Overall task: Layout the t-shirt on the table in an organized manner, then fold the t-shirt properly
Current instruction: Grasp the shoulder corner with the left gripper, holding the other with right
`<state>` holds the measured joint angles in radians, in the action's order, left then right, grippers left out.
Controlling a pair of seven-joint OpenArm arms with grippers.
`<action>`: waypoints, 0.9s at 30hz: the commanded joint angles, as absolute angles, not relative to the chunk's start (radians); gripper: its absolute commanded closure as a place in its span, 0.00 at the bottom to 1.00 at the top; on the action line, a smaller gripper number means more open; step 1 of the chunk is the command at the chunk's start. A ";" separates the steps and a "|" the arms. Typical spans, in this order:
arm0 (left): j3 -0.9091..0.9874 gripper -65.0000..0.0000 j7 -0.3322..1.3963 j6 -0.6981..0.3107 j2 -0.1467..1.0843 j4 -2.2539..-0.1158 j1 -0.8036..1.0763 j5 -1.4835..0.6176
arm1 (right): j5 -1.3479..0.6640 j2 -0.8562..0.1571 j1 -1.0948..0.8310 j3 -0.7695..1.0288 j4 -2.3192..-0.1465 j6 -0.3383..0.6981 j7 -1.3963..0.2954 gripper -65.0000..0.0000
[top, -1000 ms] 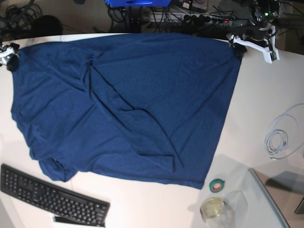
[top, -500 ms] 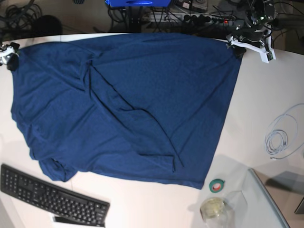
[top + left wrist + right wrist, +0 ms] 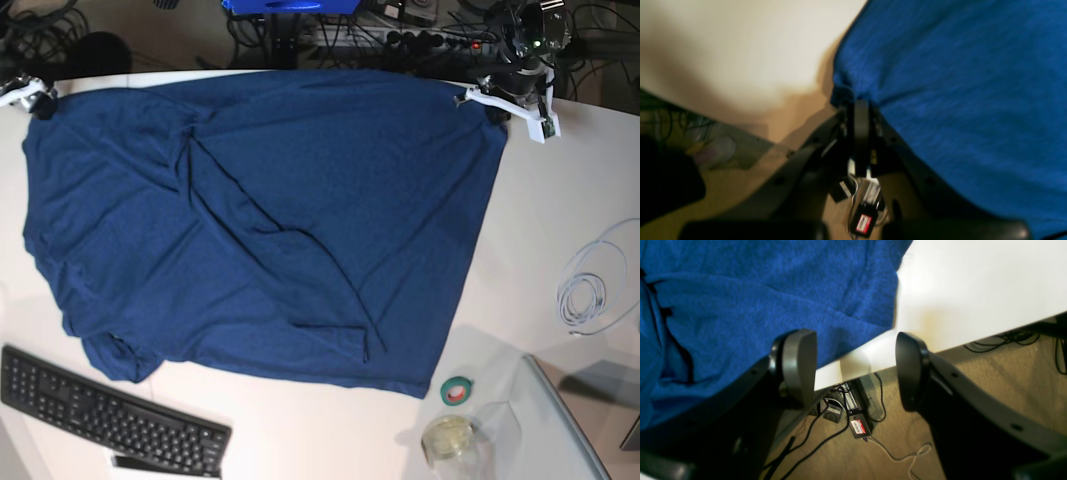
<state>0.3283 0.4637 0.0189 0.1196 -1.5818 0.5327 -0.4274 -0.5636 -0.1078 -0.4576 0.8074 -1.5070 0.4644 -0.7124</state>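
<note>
The dark navy t-shirt (image 3: 270, 220) lies spread and creased over the white table (image 3: 560, 200), with folds running across its middle. At its far right corner my left gripper (image 3: 492, 100) is shut on a bunched bit of t-shirt (image 3: 957, 83) fabric; the left wrist view shows the gripper (image 3: 858, 103) with jaws pressed together over the table (image 3: 740, 43) edge. My right gripper (image 3: 35, 100) is at the far left corner. In the right wrist view it (image 3: 853, 366) stands open, straddling the table (image 3: 973, 283) edge, the t-shirt (image 3: 756, 290) hem just above its fingers.
A black keyboard (image 3: 110, 415) lies at the front left. A green tape roll (image 3: 457, 390), a clear cup (image 3: 450, 440) and a grey flat device (image 3: 580, 420) sit front right. A coiled white cable (image 3: 590, 290) is at the right. Cables crowd the floor behind.
My left gripper has closed on the far right corner of the t-shirt. My right gripper has shifted a little toward the table's back edge, still open.
</note>
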 commanded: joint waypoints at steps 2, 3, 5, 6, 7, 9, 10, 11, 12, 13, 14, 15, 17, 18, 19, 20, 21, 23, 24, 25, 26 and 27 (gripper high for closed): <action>0.332 1.00 0.449 0.018 0.128 -1.624 0.538 -0.433 | -0.576 -0.124 -0.447 0.812 -1.503 0.467 -0.693 0.46; 0.332 1.00 0.466 0.018 0.128 -1.635 0.538 -0.433 | -0.576 -0.124 -0.441 0.812 -1.488 0.467 -0.693 0.46; 0.334 1.00 0.507 0.018 0.128 -1.658 0.533 -0.433 | -0.576 -0.128 -0.430 0.812 -1.461 0.467 -0.693 0.46; 0.334 1.00 0.516 0.018 0.128 -1.669 0.533 -0.433 | -0.576 -0.130 -0.427 0.812 -1.451 0.467 -0.693 0.46; 0.334 1.00 0.519 0.018 0.128 -1.675 0.533 -0.433 | -0.576 -0.130 -0.426 0.812 -1.445 0.467 -0.693 0.46; 0.334 1.00 0.519 0.019 0.128 -1.681 0.533 -0.433 | -0.576 -0.130 -0.417 0.812 -1.442 0.467 -0.693 0.46; 0.334 1.00 0.519 0.019 0.128 -1.681 0.532 -0.433 | -0.576 -0.130 -0.414 0.812 -1.440 0.467 -0.693 0.46; 0.334 1.00 0.521 0.019 0.128 -1.679 0.530 -0.433 | -0.575 -0.130 -0.410 0.812 -1.434 0.467 -0.693 0.46; 0.334 1.00 0.521 0.019 0.128 -1.679 0.529 -0.433 | -0.575 -0.130 -0.406 0.812 -1.422 0.467 -0.693 0.46; 0.332 1.00 0.521 0.019 0.128 -1.679 0.529 -0.433 | -0.575 -0.131 -0.401 0.812 -1.405 0.467 -0.693 0.46; 0.332 1.00 0.521 0.019 0.128 -1.679 0.529 -0.433 | -0.575 -0.131 -0.394 0.812 -1.392 0.467 -0.693 0.46; 0.332 1.00 0.521 0.019 0.128 -1.679 0.529 -0.433 | -0.575 -0.133 -0.387 0.814 -1.379 0.467 -0.693 0.46; 0.334 1.00 0.521 0.019 0.128 -1.678 0.530 -0.433 | -0.575 -0.133 -0.380 0.812 -1.354 0.469 -0.693 0.46; 0.334 1.00 0.521 0.019 0.128 -1.679 0.532 -0.432 | -0.575 -0.133 -0.374 0.814 -1.345 0.470 -0.693 0.46; 0.334 1.00 0.521 0.019 0.128 -1.679 0.532 -0.432 | -0.575 -0.133 -0.369 0.816 -1.340 0.470 -0.693 0.46; 0.334 1.00 0.521 0.019 0.128 -1.679 0.532 -0.432 | -0.575 -0.133 -0.369 0.817 -1.340 0.470 -0.693 0.47; 0.334 1.00 0.521 0.019 0.128 -1.679 0.532 -0.432 | -0.575 -0.133 -0.369 0.817 -1.340 0.470 -0.693 0.47; 0.334 1.00 0.521 0.019 0.130 -1.679 0.533 -0.432 | -0.575 -0.133 -0.369 0.820 -1.340 0.470 -0.693 0.47; 0.334 1.00 0.521 0.019 0.130 -1.679 0.535 -0.432 | -0.575 -0.133 -0.369 0.820 -1.340 0.469 -0.693 0.47; 0.334 1.00 0.521 0.019 0.130 -1.679 0.535 -0.432 | -0.575 -0.133 -0.369 0.822 -1.340 0.469 -0.693 0.47; 0.334 1.00 0.521 0.019 0.130 -1.679 0.535 -0.432 | -0.575 -0.133 -0.369 0.822 -1.340 0.469 -0.693 0.47; 0.334 1.00 0.521 0.019 0.130 -1.679 0.535 -0.432 | -0.575 -0.133 -0.369 0.822 -1.340 0.469 -0.693 0.47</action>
<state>0.3283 0.5358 0.0189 0.1215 -1.6634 0.5304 -0.4267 -0.5613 -0.1154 -0.3672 0.8139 -1.3270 0.4644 -0.7040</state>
